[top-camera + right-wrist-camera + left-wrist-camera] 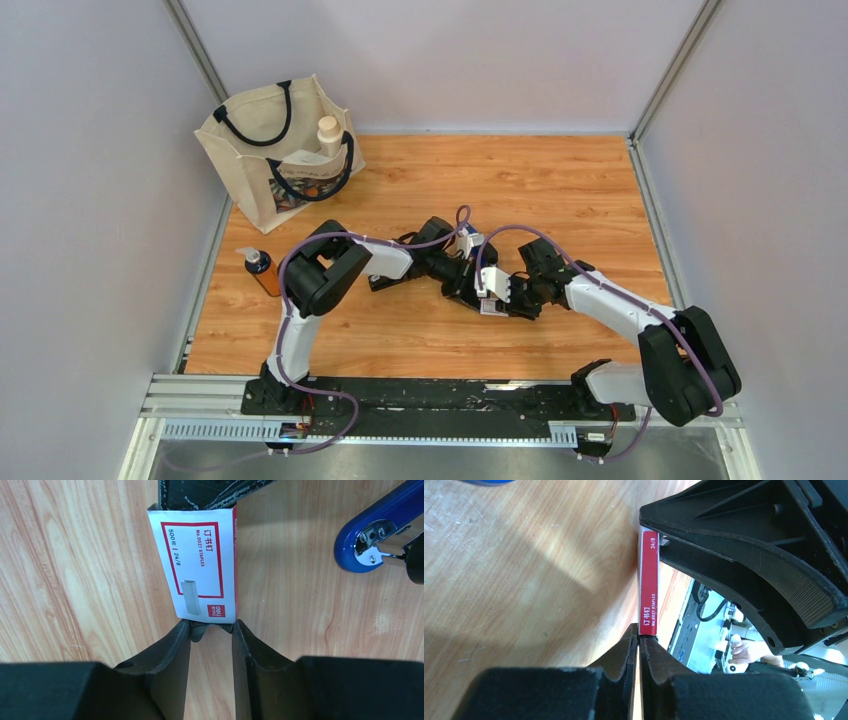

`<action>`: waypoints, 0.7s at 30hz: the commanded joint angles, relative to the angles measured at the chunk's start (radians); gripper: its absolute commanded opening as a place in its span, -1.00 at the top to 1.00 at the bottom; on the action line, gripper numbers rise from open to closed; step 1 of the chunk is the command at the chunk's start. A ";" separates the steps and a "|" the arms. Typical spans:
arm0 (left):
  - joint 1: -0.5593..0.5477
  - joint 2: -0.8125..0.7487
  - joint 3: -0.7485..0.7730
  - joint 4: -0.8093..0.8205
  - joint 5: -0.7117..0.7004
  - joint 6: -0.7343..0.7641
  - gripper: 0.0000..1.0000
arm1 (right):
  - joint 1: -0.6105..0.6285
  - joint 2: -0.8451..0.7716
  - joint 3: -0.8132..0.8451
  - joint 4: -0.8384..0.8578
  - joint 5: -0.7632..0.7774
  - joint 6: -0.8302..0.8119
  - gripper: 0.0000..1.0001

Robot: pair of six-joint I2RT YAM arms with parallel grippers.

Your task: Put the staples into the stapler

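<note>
Right wrist view, closest in: the right gripper (pixel 211 625) has its jaws partway spread, a tip at each near corner of the box of staples (pixel 200 565). Can't tell if they're actually biting. At the box's far end the left gripper (pixel 639 639) has its jaws pressed tight on a thin edge, I'd guess to anchor it so the other side can get it open. Blue stapler (pixel 372 535) lies near on the table (pixel 75 580), handy for loading. Way back, a tote bag (pixel 275 165) in the corner.
</note>
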 commanded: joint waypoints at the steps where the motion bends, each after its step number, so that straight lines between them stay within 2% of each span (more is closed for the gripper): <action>1: 0.013 -0.008 0.008 0.023 0.023 0.000 0.78 | 0.001 0.020 -0.002 0.010 0.058 -0.026 0.33; 19: 0.036 0.000 0.007 0.052 -0.003 -0.023 0.79 | -0.010 0.007 -0.005 0.000 0.049 -0.023 0.33; 21: 0.035 0.001 0.010 0.052 -0.005 -0.024 0.89 | -0.010 0.011 -0.005 0.000 0.049 -0.021 0.33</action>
